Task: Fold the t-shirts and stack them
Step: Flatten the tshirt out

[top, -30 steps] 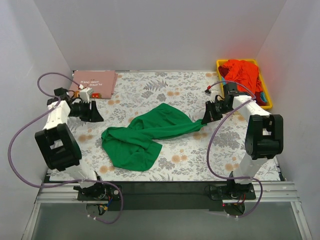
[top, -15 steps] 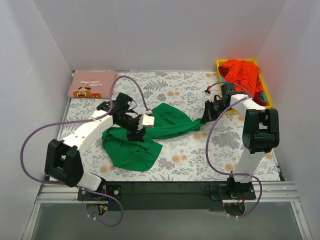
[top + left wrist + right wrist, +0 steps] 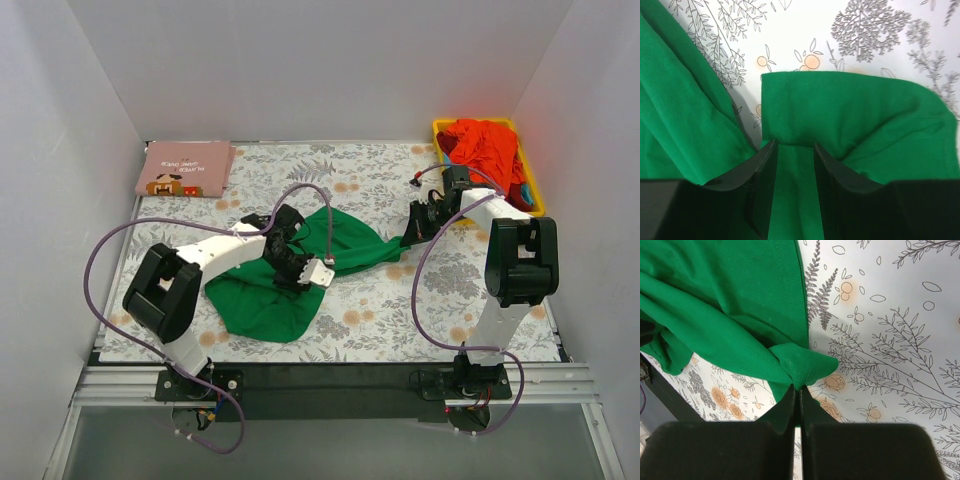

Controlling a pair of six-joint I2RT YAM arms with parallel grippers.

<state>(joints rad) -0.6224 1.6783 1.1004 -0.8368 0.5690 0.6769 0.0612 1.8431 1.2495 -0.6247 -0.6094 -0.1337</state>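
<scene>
green t-shirt [image 3: 262,295] crumpled mid-desk [image 3: 400,320]; right hand [image 3: 799,390] pressed together, pinching its right tip; left hand [image 3: 794,167] spread, fingers straddling a fold at its middle; pink t-shirt [image 3: 186,167] folded, well apart at its far left; red-orange t-shirts [image 3: 485,145] in yellow bin [image 3: 536,192], far right of it

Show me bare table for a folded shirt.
Free: the back strip of table covering between the pink t-shirt and the yellow bin, and the near patch between the green t-shirt and the right arm's base. Crowded: the centre, where that shirt sprawls with the left gripper and right gripper on it.
</scene>
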